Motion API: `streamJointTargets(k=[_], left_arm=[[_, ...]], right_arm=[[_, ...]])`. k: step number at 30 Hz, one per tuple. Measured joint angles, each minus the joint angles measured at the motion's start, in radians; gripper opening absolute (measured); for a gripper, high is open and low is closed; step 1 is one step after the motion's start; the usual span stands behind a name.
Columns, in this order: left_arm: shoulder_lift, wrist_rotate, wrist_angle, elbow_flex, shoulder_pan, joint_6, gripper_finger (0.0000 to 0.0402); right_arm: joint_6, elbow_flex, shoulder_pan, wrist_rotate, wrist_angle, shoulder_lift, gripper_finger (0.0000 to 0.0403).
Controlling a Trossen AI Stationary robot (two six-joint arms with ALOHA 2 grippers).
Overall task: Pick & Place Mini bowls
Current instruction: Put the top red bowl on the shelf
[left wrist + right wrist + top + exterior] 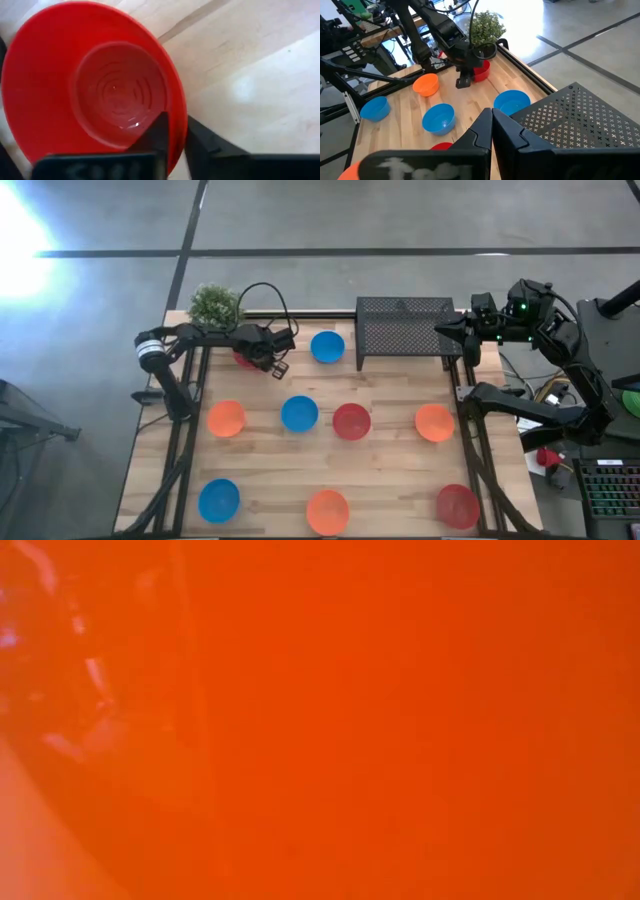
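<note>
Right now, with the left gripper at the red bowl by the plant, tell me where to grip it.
Grip the thin flared rim, coming from above. The red bowl sits upright and open, too wide to span, so one finger goes inside the rim and the other outside, as the left gripper already straddles it.

**Your two dark arms, up close**

You are looking at black, slim-linked arms. The left arm [170, 365] wears a pale grey band near its base, and a black cable [262, 295] loops above it. The right arm [545, 345] shows a small green light. Each gripper's fingers [200, 147] are flat black wedges.
</note>
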Motion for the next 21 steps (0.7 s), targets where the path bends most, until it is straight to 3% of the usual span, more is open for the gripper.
streamJointTargets(k=[9,16,21], left_arm=[[-0.021,0.018,-0.017,0.029,-0.013,0.115,0.0002],[-0.067,-0.007,-0.083,0.172,-0.054,0.223,0.0001],[-0.074,-0.106,-0.122,0.308,-0.110,0.321,0.0001]], right_arm=[[0.000,0.000,0.000,0.000,0.001,0.000,0.0008],[-0.006,0.000,0.000,0.000,0.001,0.002,0.0008],[-0.071,0.000,0.000,0.000,0.001,0.002,0.0008]])
